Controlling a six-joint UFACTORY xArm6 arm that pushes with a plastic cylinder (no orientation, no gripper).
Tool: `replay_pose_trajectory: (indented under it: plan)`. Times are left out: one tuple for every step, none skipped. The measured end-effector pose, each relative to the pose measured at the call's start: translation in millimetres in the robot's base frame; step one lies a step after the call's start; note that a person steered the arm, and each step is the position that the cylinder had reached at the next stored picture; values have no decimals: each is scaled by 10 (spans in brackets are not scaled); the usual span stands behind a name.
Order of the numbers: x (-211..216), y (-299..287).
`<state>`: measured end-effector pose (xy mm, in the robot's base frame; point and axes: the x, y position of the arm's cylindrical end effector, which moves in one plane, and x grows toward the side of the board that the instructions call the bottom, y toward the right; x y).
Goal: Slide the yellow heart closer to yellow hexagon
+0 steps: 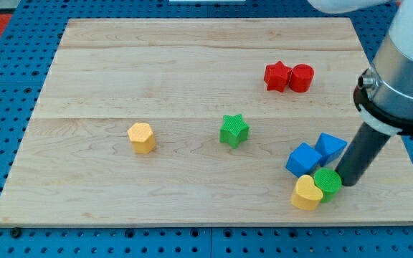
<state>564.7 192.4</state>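
Observation:
The yellow heart [306, 193] lies near the board's bottom right, touching a green round block [328, 182] on its upper right. The yellow hexagon [142, 137] sits far to the view's left, at mid-height of the board. My tip [347, 182] is at the lower end of the dark rod, just right of the green round block and to the right of the yellow heart. It appears to touch the green block.
Two blue blocks [304, 158] [330, 147] sit just above the heart and green round block. A green star [234, 130] lies mid-board between heart and hexagon. A red star [277, 76] and red cylinder [301, 77] sit at upper right. The wooden board [192, 57] rests on a blue pegboard.

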Motion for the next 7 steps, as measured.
replay_pose_trajectory:
  plan:
    - [201, 45]
    - [305, -9]
    - [306, -262]
    - [306, -568]
    - [306, -854]
    - [286, -1106]
    - [225, -1238]
